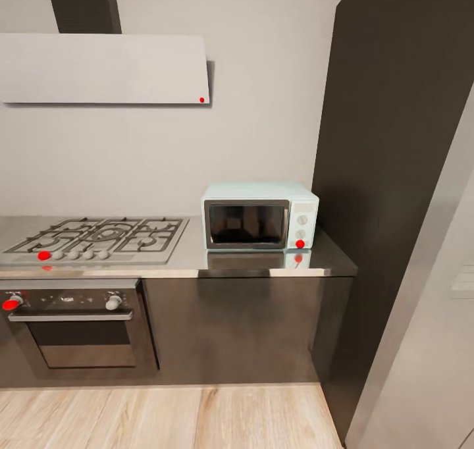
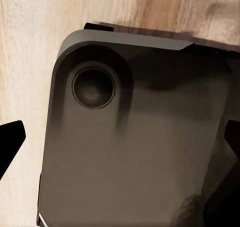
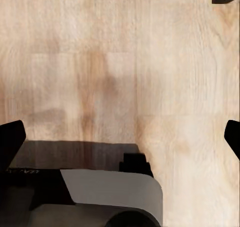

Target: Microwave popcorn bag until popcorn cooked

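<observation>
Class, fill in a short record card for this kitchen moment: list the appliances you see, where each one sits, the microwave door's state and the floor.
microwave: on the countertop, right end, beside a tall dark cabinet
microwave door: closed
gas hob: set into the countertop, left of the microwave
oven: below the hob
hood: on the wall above the hob
floor: pale wood planks

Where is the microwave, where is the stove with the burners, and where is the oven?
microwave (image 1: 247, 224): head view, on its dark glass door.
gas hob (image 1: 105, 233): head view, on the middle grate.
oven (image 1: 79, 340): head view, on its door glass below the handle.
</observation>
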Robot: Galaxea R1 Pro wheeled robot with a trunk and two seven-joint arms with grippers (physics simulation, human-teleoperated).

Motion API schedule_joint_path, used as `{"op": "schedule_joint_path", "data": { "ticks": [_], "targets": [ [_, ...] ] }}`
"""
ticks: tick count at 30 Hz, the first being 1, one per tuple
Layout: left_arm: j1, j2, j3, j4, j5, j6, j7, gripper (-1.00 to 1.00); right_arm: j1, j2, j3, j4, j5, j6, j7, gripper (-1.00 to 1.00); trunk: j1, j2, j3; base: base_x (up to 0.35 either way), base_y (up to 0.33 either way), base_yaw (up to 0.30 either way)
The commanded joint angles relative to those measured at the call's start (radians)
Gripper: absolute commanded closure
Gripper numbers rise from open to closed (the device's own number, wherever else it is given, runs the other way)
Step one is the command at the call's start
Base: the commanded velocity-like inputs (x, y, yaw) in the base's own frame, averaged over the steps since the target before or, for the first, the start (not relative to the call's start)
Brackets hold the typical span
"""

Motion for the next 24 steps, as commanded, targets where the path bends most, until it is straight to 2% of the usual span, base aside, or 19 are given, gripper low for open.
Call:
{"op": "schedule_joint_path", "data": {
  "ticks": [1, 7, 8, 9, 10, 11, 12, 13, 15, 18, 20, 22, 24],
  "targets": [
    [0.001, 0.000, 0.000, -0.001, 0.007, -0.002, 0.001, -1.00, 0.000, 0.000, 0.000, -0.121, 0.001, 0.095, 0.001, -1.00, 0.000, -0.001, -0.001, 0.000, 0.000, 0.000],
    [0.000, 0.000, -0.001, -0.001, 0.007, -0.002, 0.001, -1.00, 0.000, -0.001, 0.001, -0.654, -0.002, 0.451, -0.001, -1.00, 0.000, -0.001, -0.001, 0.000, 0.000, 0.000],
    [0.000, -0.002, -0.001, -0.003, 0.007, -0.002, 0.001, -1.00, -0.047, 0.004, 0.002, -0.881, -0.003, 0.635, 0.000, -1.00, 0.000, -0.001, -0.001, 0.000, 0.000, 0.000],
    [0.000, -0.002, -0.001, -0.003, 0.007, -0.002, 0.001, -1.00, -0.108, 0.017, 0.002, -0.913, -0.004, 0.699, 0.000, -1.00, 0.000, -0.001, -0.001, 0.000, 0.000, 0.000],
    [0.001, -0.002, -0.001, -0.003, 0.007, -0.003, 0.001, -1.00, -0.226, 0.037, 0.002, -0.935, -0.006, 0.792, -0.001, -1.00, 0.000, -0.001, -0.001, 0.000, 0.000, 0.000],
    [0.001, -0.002, -0.001, -0.003, 0.007, -0.002, 0.001, -1.00, -0.275, 0.042, 0.002, -0.939, -0.008, 0.818, -0.001, -1.00, 0.000, -0.001, -0.001, 0.000, 0.000, 0.000],
    [0.000, -0.002, -0.001, -0.003, 0.007, -0.002, 0.001, -1.00, -0.392, 0.058, 0.002, -0.943, -0.013, 0.845, -0.005, -1.00, 0.000, -0.001, -0.001, 0.000, 0.000, 0.000],
    [0.000, -0.002, -0.001, -0.003, 0.006, -0.002, 0.001, -1.00, -0.481, 0.079, 0.002, -0.945, -0.014, 0.845, -0.008, -1.00, 0.000, -0.001, -0.001, 0.000, 0.000, 0.000],
    [0.000, -0.002, -0.001, -0.003, 0.006, -0.002, 0.001, -1.00, -0.584, 0.107, 0.001, -0.942, -0.012, 0.845, -0.010, -1.00, 0.000, -0.001, -0.001, 0.000, 0.000, 0.000],
    [0.000, -0.002, -0.001, -0.003, 0.005, -0.002, -0.002, -1.00, -0.807, 0.156, 0.001, -0.929, -0.009, 0.845, -0.021, -1.00, 0.000, -0.001, -0.001, 0.000, 0.000, 0.000],
    [0.000, -0.003, -0.001, -0.004, 0.005, -0.002, -0.005, -1.00, -0.902, 0.166, 0.000, -0.910, -0.009, 0.845, -0.039, -1.00, 0.000, -0.001, -0.001, 0.000, 0.000, 0.000],
    [0.000, -0.010, -0.002, -0.004, 0.005, -0.003, -0.006, -1.00, -0.954, 0.169, 0.000, -0.882, -0.009, 0.845, -0.057, -1.00, 0.000, -0.001, -0.001, 0.000, 0.000, 0.000],
    [0.001, -0.014, -0.002, -0.003, 0.005, -0.003, -0.007, -1.00, -0.969, 0.172, -0.004, -0.859, -0.007, 0.845, -0.080, -1.00, 0.000, -0.001, -0.001, 0.000, 0.000, 0.000]
  ]
}}
